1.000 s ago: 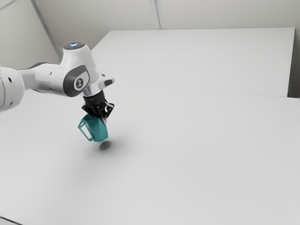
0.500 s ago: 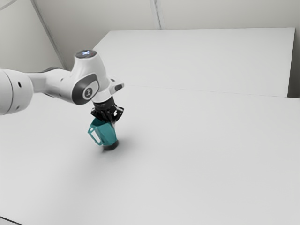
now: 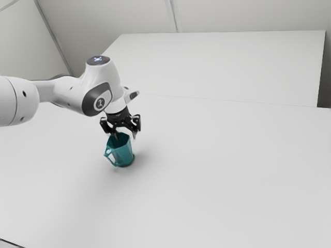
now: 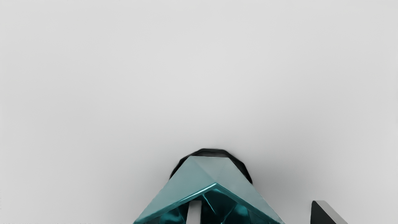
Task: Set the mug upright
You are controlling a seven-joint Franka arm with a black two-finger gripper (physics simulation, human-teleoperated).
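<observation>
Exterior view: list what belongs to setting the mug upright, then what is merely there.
Part of the job:
- teal mug
- arm and its open hand
- white table beneath the mug

Merely there:
- pale flat surface beyond the table
- back wall

Exterior view: we're beside the white arm (image 3: 64, 92), well back, peering down across the counter (image 3: 222, 170) towards the back wall (image 3: 248, 14) | wrist view: right in close, looking down over the teal mug (image 3: 122, 152) | shared: mug, nearby counter
</observation>
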